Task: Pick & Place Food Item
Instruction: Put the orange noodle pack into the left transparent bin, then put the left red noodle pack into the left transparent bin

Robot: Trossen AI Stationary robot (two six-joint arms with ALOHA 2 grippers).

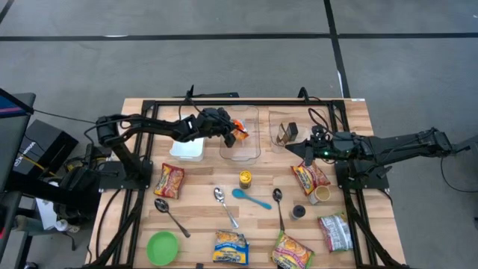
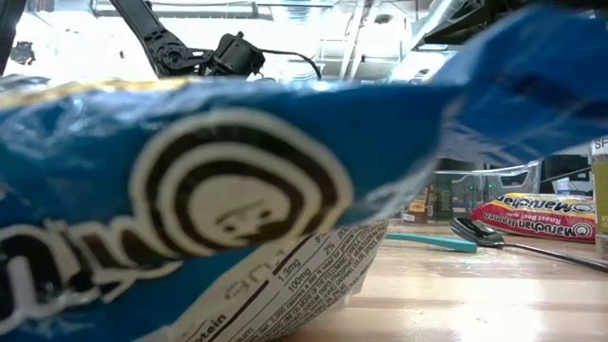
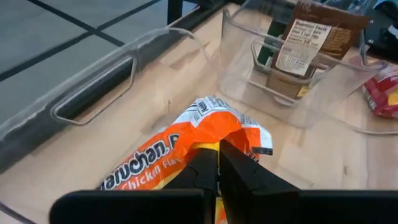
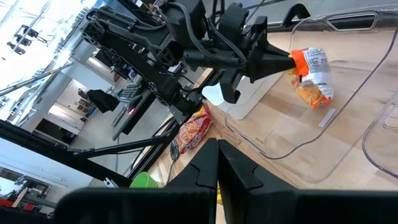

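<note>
An orange ramen packet [image 3: 186, 140] hangs over the middle clear bin [image 1: 240, 152] at the table's back, with my left gripper [image 1: 234, 134] shut on it. The right wrist view shows the packet [image 4: 313, 79] dangling from my left gripper [image 4: 291, 62] just above the bin's floor. Whether its lower end touches the floor, I cannot tell. My right gripper [image 1: 305, 152] waits shut and empty in front of a second clear bin [image 1: 287, 133], which holds a brown packet [image 3: 308, 46]. My left gripper pinches the orange packet between its two shut fingers [image 3: 239, 168] at an edge near its upper end [image 4: 297, 63]. The fingers come from the table's left and slant down. The packet hangs crumpled below the fingertips, inside the bin's outline.
A white lidded box [image 1: 187, 148] sits left of the middle bin. Ramen packets [image 1: 169, 180] [image 1: 310, 178], a yellow jar [image 1: 245, 178], spoons [image 1: 224, 205], a cup [image 1: 321, 195] and a green bowl [image 1: 163, 247] are spread over the front. A blue packet [image 2: 190, 209] blocks the low view.
</note>
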